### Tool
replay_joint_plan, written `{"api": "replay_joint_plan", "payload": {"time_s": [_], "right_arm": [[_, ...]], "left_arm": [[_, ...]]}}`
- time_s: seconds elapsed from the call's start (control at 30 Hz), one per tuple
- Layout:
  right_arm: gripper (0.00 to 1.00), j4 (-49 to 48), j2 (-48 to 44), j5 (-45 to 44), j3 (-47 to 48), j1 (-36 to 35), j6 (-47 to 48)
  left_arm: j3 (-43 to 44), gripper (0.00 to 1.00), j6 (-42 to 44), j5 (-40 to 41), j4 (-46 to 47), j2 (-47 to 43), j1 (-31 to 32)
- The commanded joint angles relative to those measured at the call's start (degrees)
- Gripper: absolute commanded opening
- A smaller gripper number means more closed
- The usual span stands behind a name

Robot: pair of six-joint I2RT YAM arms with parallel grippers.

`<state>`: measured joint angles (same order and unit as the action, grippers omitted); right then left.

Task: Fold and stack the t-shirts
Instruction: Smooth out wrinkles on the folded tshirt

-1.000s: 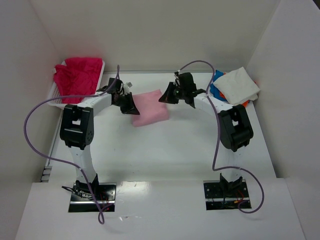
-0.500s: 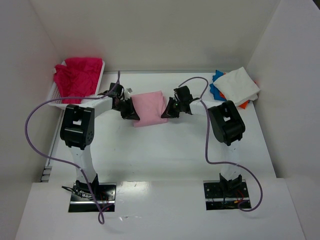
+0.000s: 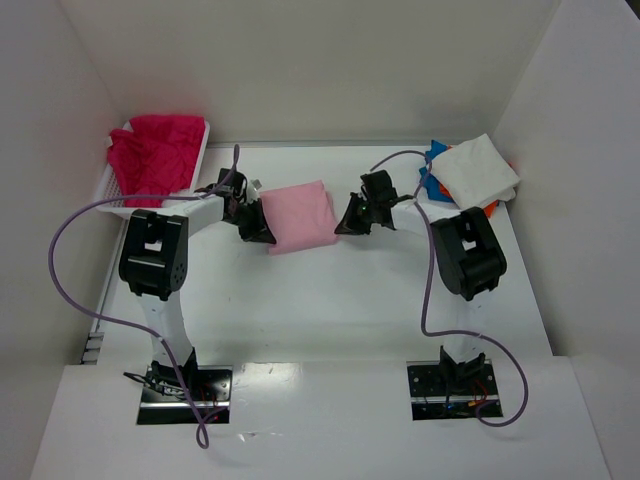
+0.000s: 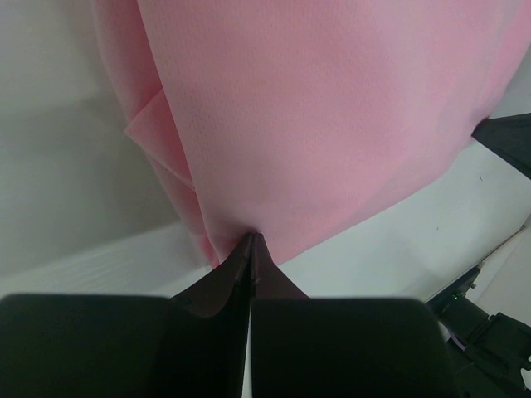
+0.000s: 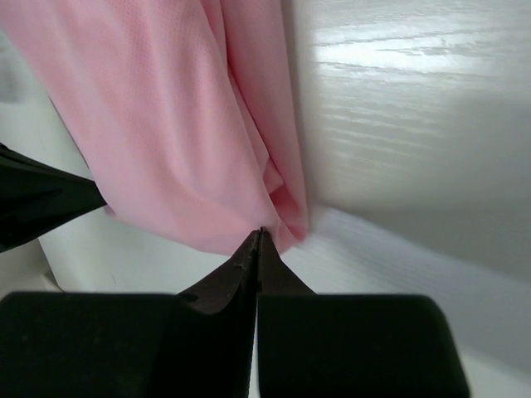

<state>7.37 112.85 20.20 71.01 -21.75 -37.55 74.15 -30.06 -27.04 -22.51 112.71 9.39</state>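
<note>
A folded light pink t-shirt [image 3: 300,216] sits at mid-table between my two grippers. My left gripper [image 3: 260,226] is shut at its left edge; in the left wrist view the fingertips [image 4: 251,238] only touch the pink cloth [image 4: 332,116]. My right gripper [image 3: 349,222] is shut at its right edge; in the right wrist view the tips [image 5: 260,232] only touch the pink fabric [image 5: 158,124]. A white t-shirt [image 3: 478,168] tops a stack with a blue one [image 3: 432,180] and an orange one [image 3: 490,208] at the back right. A magenta-red t-shirt [image 3: 152,152] lies crumpled at the back left.
The magenta-red shirt lies in a white lattice basket [image 3: 204,142] by the left wall. White walls close in the table at the left, back and right. Purple cables loop from both arms over the table.
Both grippers closed in on the pink shirt's two side edges and touched them. The shirt has stayed in about the same place, and the right arm has drawn back rightward.
</note>
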Motion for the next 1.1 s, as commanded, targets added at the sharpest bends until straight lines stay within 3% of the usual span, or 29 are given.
{"api": "replay_joint_plan", "payload": {"time_s": [0.0,0.23,0.4,0.5,0.57,0.67,0.73,0.9,1.07], "right_arm": [[0.0,-0.34,-4.48,-1.48,-2.36,0.48,1.16],[0.0,-0.43,-3.86,-0.95,-3.35,0.48,2.22],[0.0,3.76,-6.82,-2.44,1.75,0.48,3.88],[0.0,4.86,-9.78,-2.97,6.31,1.09,3.89],[0.0,5.11,-10.37,-2.97,9.22,1.71,3.89],[0.02,3.96,-9.04,-2.97,13.55,2.32,5.03],[0.09,4.23,-5.69,-2.97,17.76,2.32,6.53],[0.22,6.42,4.37,0.36,24.74,2.32,8.63],[0.57,8.18,9.58,0.81,27.17,2.32,11.03]], "left_arm": [[-0.41,0.0,0.53,0.24,-0.08,-1.88,-0.42],[-0.41,0.0,1.35,0.85,-0.6,-1.35,-0.42],[2.66,0.02,2.53,0.48,-3.7,-4.02,-2.62],[7.05,0.08,3.43,-0.46,-4.84,-6.15,-4.02],[11.12,0.24,3.43,-1.08,-4.67,-6.97,-4.55],[14.1,0.37,2.91,-0.12,-3.5,-5.65,-5.17],[16.55,0.44,2.59,0.15,-3.24,-3.07,-5.69],[15.86,0.46,0.62,3.0,0.27,0.36,-5.7],[11.96,0.57,-0.69,5.34,3.63,1.38,-5.7]]}}
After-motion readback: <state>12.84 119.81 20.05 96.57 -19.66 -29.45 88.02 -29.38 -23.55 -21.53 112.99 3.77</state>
